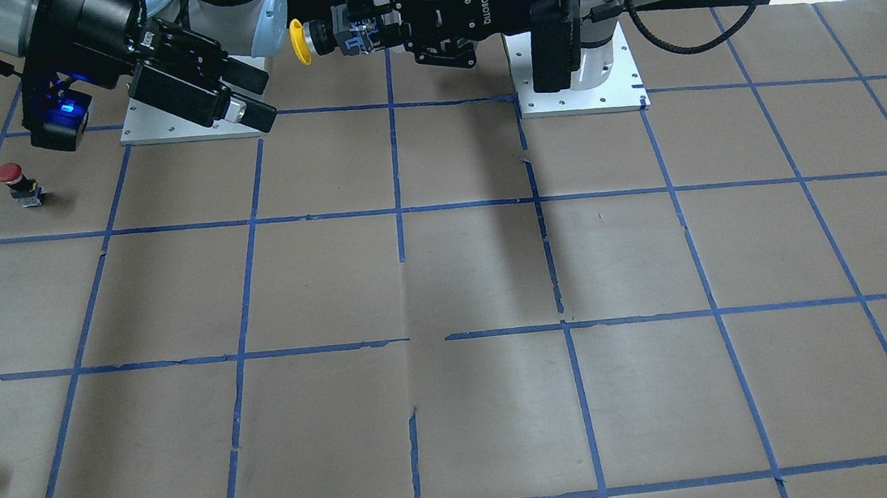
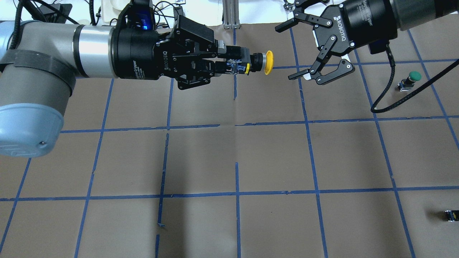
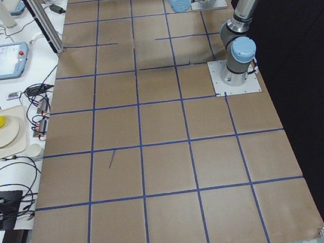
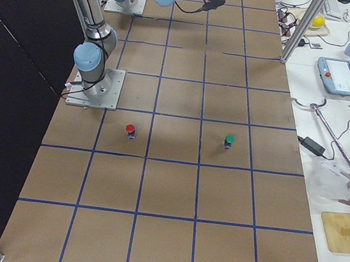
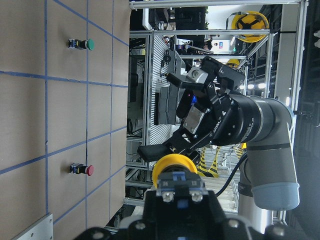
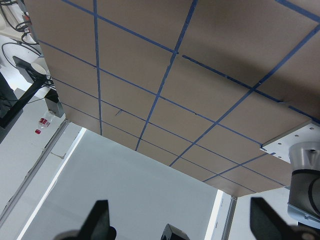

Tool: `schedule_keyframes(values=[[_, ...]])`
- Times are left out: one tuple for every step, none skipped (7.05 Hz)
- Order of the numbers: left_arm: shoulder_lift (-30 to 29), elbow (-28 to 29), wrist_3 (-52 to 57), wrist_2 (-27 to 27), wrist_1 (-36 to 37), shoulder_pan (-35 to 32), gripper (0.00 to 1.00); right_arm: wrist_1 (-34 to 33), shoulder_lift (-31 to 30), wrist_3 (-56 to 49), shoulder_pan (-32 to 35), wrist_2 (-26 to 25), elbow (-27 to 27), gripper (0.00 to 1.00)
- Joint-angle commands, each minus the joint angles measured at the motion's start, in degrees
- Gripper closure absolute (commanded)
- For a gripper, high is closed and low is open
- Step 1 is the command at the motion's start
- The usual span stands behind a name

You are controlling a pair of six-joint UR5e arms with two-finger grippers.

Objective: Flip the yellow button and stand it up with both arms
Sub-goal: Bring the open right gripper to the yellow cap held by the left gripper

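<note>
Well above the counter (image 2: pixel 272 157), between the two arms, the left pincer (image 2: pixel 229 65) holds the yellow button (image 2: pixel 251 64) in mid-air. The button lies level, its black-and-grey body clamped between the fingers and its yellow cap pointing out toward the right pincer (image 2: pixel 284 53). That pose looks made for a hand-over: with the cap end bare, the other arm can take hold there, so the button can be turned over and set down standing. The right pincer is spread wide and empty, its fingertips near the cap but not touching it. A red-capped button (image 1: pixel 13 178) and a green-capped button (image 2: pixel 412 77) stand on the counter, well apart from the exchange, toward the robot's right
</note>
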Motion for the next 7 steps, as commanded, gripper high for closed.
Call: schedule_keyframes(values=[[-0.86,-1.74,-3.45,-0.22,3.22,-0.65,0.81,1.90,-0.27,-0.09,1.16,0.45,-0.01,0.01],[-0.86,-1.83,-3.88,-1.09,3.31,-0.65,0.81,3.30,-1.05,-0.09,1.34,0.54,-0.01,0.01],[-0.86,-1.75,-4.67,-1.10,3.40,-0.65,0.81,3.66,-1.41,-0.09,1.34,0.63,-0.01,0.01],[-0.86,-1.66,-4.76,-1.36,3.58,-0.65,0.81,3.76,-1.06,-0.17,1.43,1.24,0.08,0.01],[-0.86,-1.57,-5.11,-2.32,3.58,-0.65,0.81,5.32,-1.23,-0.09,1.43,2.55,0.34,0.02],[-0.95,-1.40,-5.72,-2.33,3.66,-0.65,0.81,5.69,-1.32,-0.09,1.43,2.56,0.35,0.02],[-0.86,-1.22,-5.90,-2.33,3.67,-0.65,0.81,5.78,-1.41,-0.09,1.43,2.65,0.43,0.04]])
